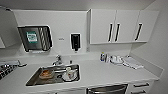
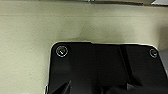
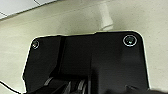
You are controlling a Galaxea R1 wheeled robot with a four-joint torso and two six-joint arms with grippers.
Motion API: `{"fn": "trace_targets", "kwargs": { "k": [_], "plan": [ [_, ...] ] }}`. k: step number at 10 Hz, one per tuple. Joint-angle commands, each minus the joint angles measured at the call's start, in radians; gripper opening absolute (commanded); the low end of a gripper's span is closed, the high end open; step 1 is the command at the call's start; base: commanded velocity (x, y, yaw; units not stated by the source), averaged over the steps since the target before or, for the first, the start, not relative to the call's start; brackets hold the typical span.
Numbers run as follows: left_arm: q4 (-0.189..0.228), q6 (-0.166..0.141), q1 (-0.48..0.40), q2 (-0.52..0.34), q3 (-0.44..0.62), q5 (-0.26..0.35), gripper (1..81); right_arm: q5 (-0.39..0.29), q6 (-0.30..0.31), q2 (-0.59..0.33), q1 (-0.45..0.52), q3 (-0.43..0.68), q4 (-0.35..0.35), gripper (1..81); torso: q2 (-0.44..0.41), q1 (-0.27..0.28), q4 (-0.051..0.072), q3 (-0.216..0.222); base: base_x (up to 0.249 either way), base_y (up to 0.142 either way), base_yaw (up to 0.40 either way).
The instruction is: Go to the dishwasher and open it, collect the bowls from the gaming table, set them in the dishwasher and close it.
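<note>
The dishwasher (image 1: 107, 89) shows as a grey steel front with a bar handle under the white counter (image 1: 100, 72), just right of the sink at the lower edge of the head view. Its door looks shut. The bowls and the gaming table are out of view. In the left wrist view my arm's dark plate (image 2: 100, 67) hangs over a pale speckled floor (image 2: 25, 37). The right wrist view shows that arm's dark plate (image 3: 87, 62) over the same floor, near a white post (image 3: 105, 17).
A steel sink (image 1: 32, 80) holds a brown dish and white crockery, with a tap (image 1: 58, 60) behind. On the wall are a towel dispenser (image 1: 35, 38), a black soap dispenser (image 1: 75, 41) and white cupboards (image 1: 117, 26). White cups (image 1: 116, 59) and cloths sit at the back right.
</note>
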Motion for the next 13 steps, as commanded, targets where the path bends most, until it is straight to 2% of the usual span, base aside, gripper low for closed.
{"fn": "trace_targets", "kwargs": {
  "k": [1, 8, 10, 12, 13],
  "plan": [
    [-0.001, -0.003, -0.057, 0.0, -0.005, 0.041, 81.1, -0.044, -0.001, 0.003, 0.058, 0.005, 0.002, 81.1, 0.0, 0.0, 0.0, 0.0, 0.081, 0.0, 0.0],
    [0.013, 0.003, -0.053, -0.02, -0.004, 0.039, 81.1, -0.059, 0.007, -0.017, 0.058, 0.037, 0.022, 81.1, 0.001, 0.0, 0.0, 0.0, 0.023, 0.0, 0.0],
    [0.036, 0.006, -0.048, -0.065, 0.073, 0.036, 81.1, -0.062, 0.009, -0.093, 0.054, 0.171, 0.036, 81.1, 0.001, 0.0, 0.0, 0.0, 0.0, 0.0, 0.0],
    [0.036, 0.006, -0.048, -0.152, 0.228, 0.035, 81.1, -0.062, 0.009, -0.203, 0.055, 0.341, 0.085, 81.1, 0.001, 0.0, 0.0, 0.0, 0.0, 0.0, 0.0],
    [0.034, 0.003, -0.048, -0.19, 0.289, 0.035, 81.1, -0.064, 0.012, -0.253, 0.058, 0.416, 0.097, 81.1, -0.099, 0.064, 0.0, 0.0, 0.0, 0.0, 0.0]
  ]
}}
